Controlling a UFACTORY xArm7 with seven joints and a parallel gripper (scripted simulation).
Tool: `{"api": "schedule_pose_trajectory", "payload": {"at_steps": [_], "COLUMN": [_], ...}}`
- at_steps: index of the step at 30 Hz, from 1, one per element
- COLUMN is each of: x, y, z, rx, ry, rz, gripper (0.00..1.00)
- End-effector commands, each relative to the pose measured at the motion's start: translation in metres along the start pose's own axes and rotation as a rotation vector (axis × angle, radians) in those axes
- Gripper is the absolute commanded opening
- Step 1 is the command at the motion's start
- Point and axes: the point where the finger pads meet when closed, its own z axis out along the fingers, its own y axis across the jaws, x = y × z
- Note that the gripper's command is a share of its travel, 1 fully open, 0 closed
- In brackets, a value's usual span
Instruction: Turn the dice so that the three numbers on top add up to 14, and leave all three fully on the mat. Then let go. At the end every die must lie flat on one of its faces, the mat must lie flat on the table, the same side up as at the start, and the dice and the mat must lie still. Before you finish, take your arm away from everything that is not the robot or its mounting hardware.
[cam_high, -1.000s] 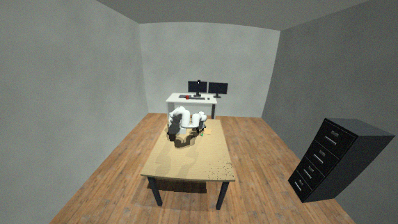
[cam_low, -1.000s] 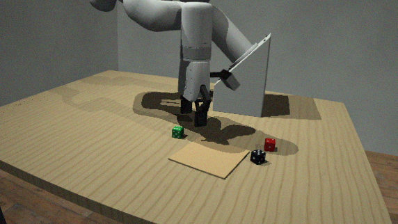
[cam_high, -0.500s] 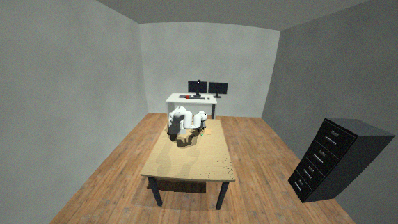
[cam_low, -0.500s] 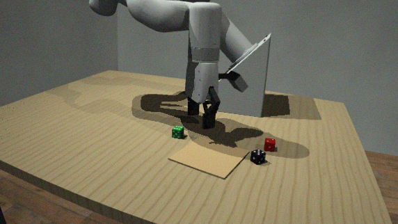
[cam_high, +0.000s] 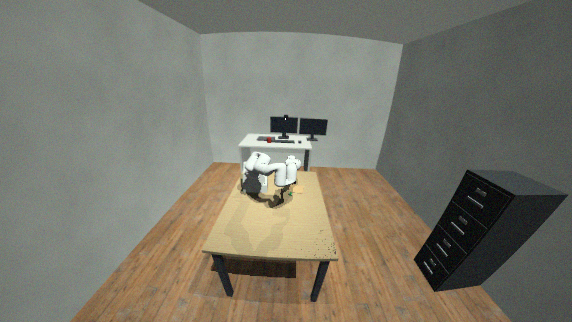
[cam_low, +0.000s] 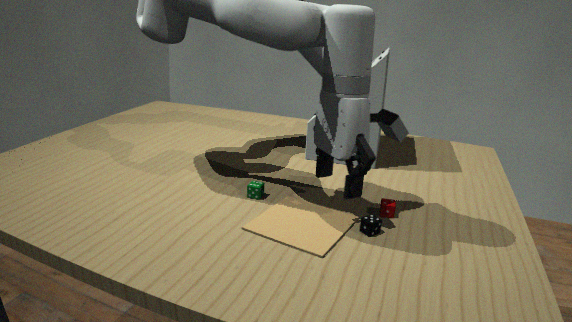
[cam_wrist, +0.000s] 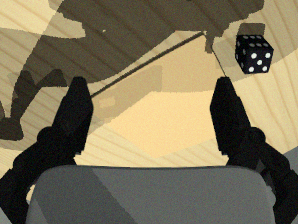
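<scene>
From where I watch, all three dice lie off the mat (cam_high: 298, 189) (cam_low: 300, 227) (cam_wrist: 175, 107). The black die (cam_low: 370, 225) (cam_wrist: 253, 54) is nearest its edge, just beside one corner; in the wrist view it sits ahead of my gripper (cam_low: 339, 186) (cam_wrist: 151, 82) and off to the right, outside the fingers, with five pips on top. The red die (cam_low: 388, 208) lies close to the black one, below the gripper and to its right in the exterior view. The green die (cam_high: 290, 194) (cam_low: 255, 190) is on the opposite side, lower and to the left of the fingertips there. My gripper hangs above the table (cam_high: 280, 230) (cam_low: 125, 200), fingers spread wide with nothing between them, and the wrist view looks down past them onto the flat mat. Farther out, a white desk (cam_high: 275, 144) stands beyond the arm.
</scene>
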Motion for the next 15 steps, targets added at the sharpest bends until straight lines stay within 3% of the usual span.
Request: {"api": "schedule_pose_trajectory", "payload": {"at_steps": [1,8,15], "x": [0.020,0.045,0.052], "y": [0.038,0.076,0.088], "z": [0.001,0.001,0.001], "rx": [0.005,0.005,0.005], "ry": [-0.006,-0.006,-0.006], "rz": [0.003,0.003,0.003], "gripper": [1.00,1.00,1.00]}}
